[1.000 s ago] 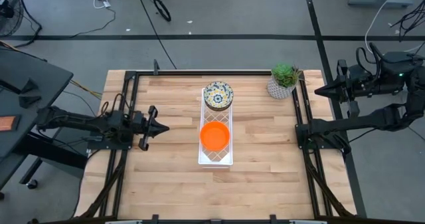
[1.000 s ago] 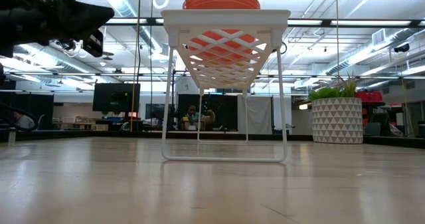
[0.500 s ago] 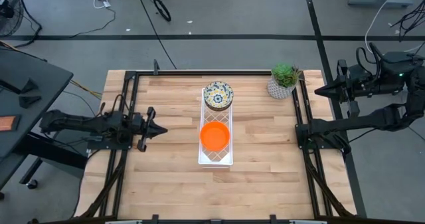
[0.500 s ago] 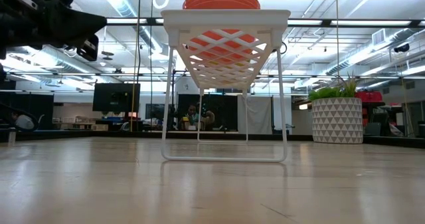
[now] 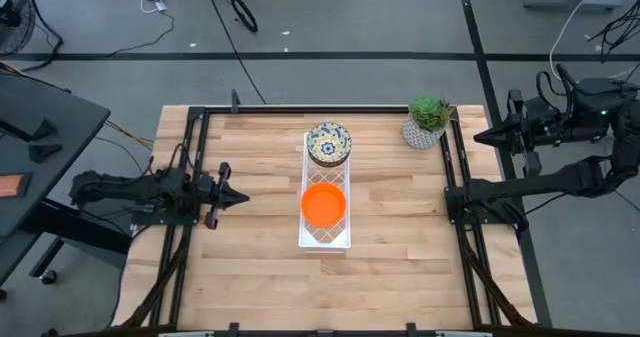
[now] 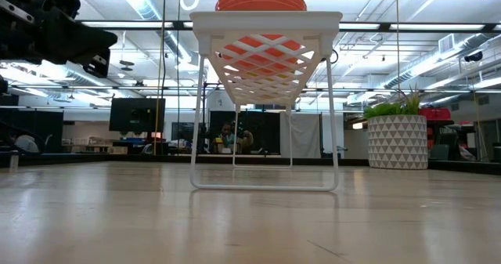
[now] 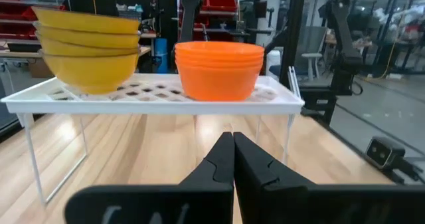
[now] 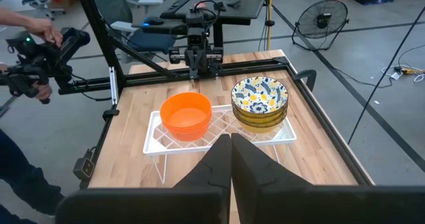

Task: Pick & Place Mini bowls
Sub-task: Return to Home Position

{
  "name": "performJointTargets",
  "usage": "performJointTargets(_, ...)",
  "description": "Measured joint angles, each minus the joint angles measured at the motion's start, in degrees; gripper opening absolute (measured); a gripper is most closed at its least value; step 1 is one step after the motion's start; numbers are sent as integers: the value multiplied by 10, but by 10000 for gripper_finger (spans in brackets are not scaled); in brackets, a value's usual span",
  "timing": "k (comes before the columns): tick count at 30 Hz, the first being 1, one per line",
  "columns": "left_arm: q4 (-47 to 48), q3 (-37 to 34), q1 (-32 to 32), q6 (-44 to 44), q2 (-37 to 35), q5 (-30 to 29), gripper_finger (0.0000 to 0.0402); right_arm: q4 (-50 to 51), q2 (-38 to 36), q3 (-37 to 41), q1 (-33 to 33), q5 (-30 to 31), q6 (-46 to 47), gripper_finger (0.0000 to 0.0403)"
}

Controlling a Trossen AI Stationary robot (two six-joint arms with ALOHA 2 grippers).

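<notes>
Homing, seemingly: orange bowls (image 5: 323,205) stacked near and patterned bowls (image 5: 329,143) far on shelf (image 5: 325,240) mid-table, left gripper (image 5: 238,194) pinched shut, empty, by left edge, right gripper (image 8: 230,141) likewise beyond right edge, next only tucking arms away.

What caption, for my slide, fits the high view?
Orange bowls, patterned bowls stacked on white rack; left tool, right tool shut at opposite sides.
</notes>
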State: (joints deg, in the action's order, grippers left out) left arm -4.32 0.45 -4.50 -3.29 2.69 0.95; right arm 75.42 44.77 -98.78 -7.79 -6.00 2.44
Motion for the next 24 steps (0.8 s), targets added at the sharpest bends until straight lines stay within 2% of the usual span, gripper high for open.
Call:
performJointTargets(9, 19, 0, 26, 24, -27, 32, 0, 0, 0, 0, 0, 0, 0, 11)
performJointTargets(19, 27, 0, 34, 25, -27, 36, 1, 0, 0, 0, 0, 0, 0, 11)
performJointTargets(24, 28, 0, 34, 16, -24, 36, 15, 0, 0, 0, 0, 0, 0, 11)
